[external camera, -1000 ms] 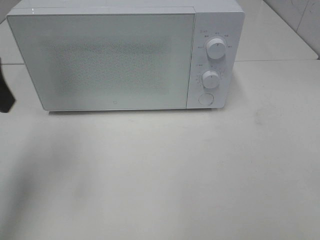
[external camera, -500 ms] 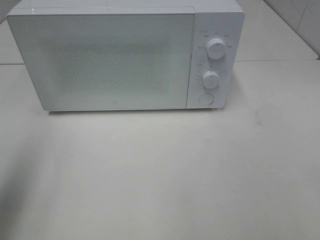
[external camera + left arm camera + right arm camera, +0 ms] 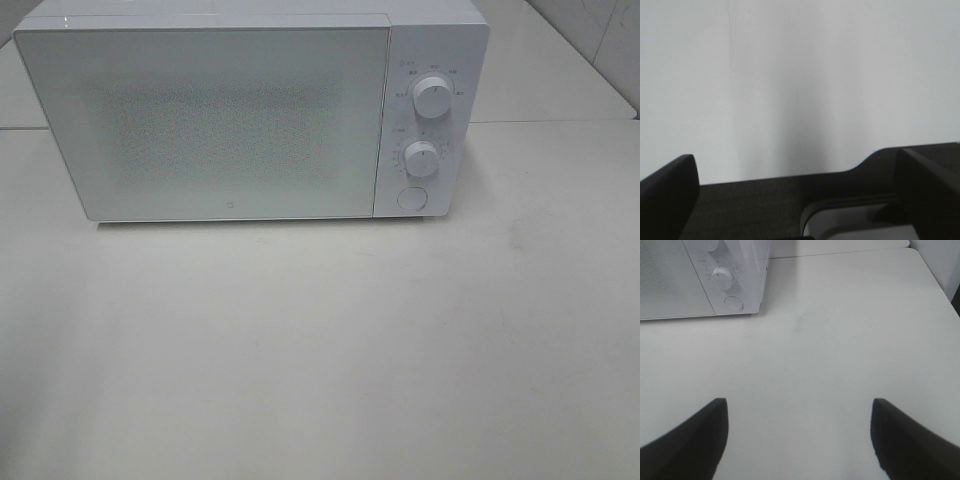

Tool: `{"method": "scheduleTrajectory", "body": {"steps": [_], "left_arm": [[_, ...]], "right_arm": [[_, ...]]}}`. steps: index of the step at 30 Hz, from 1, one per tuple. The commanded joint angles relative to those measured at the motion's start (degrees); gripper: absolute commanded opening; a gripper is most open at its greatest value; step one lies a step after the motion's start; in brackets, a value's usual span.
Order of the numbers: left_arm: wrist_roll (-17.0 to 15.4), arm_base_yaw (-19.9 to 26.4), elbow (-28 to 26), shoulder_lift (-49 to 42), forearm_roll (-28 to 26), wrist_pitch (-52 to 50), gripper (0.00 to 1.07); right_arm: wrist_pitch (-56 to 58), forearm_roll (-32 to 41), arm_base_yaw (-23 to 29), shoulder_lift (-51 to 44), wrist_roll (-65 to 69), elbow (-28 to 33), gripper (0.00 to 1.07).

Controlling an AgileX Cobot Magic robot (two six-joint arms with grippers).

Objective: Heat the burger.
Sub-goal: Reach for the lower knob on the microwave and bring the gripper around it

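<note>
Tabletop carries a white microwave at twelve o'clock, door shut, dials at its three o'clock. No burger shows; perhaps it sits inside. Left gripper and right gripper gape, holding nothing. Risk: running the oven empty. The dark arm seen at nine o'clock a second ago is gone.

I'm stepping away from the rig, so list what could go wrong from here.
No burger shows anywhere, and the microwave door is shut and frosted; it may run empty.
The upper knob and lower knob sit close together above the round button; the open right gripper might turn the wrong one.
</note>
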Motion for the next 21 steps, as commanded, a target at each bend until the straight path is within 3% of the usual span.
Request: {"method": "scheduleTrajectory", "body": {"steps": [1,5,17,21], "left_arm": [[-0.8,0.1,2.4,-6.2,0.9,-2.7,0.98],[-1.0,0.1,2.2,-14.7,1.2,-2.7,0.98],[-1.0,0.1,2.2,-24.8,-1.5,-2.8,0.98],[-0.7,3.3,2.2,-27.3,-1.5,-2.8,0.98]], "right_arm": [[-0.4,-0.1,-0.3,-1.4,-0.7,0.1,0.75],[-0.4,-0.1,-0.3,-1.4,-0.7,0.1,0.75],[-0.4,-0.1,-0.3,-1.4,-0.7,0.1,0.75],[-0.4,-0.1,-0.3,-1.4,-0.7,0.1,0.75]]}}
